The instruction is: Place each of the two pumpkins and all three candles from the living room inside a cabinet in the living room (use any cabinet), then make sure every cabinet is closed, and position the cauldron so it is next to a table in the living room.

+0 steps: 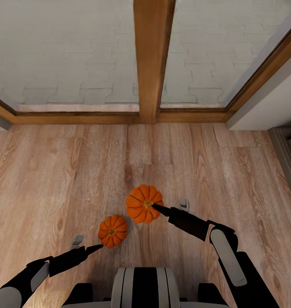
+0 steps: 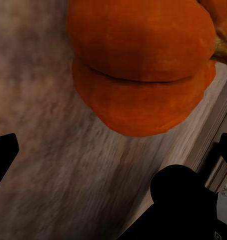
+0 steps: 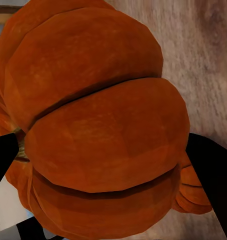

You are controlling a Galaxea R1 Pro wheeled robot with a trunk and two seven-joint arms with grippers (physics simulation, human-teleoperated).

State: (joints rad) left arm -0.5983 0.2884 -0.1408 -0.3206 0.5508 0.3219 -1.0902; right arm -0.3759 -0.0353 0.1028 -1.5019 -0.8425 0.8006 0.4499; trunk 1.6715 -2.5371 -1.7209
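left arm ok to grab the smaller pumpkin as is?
Probably yes. The left gripper sits right beside the smaller pumpkin on bare wood floor, nothing between them. The left wrist view shows it ahead, fingers spread, not yet around it.

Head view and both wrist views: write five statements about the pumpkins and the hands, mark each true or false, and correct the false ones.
1. Two pumpkins are in view. True: the larger pumpkin and the smaller pumpkin.
2. The right hand is at the larger pumpkin. True.
3. The pumpkins sit in a cabinet drawer. False: they are over the wood floor.
4. The left hand is by the smaller pumpkin. True.
5. A cauldron stands between the pumpkins. False: only floor shows between them.
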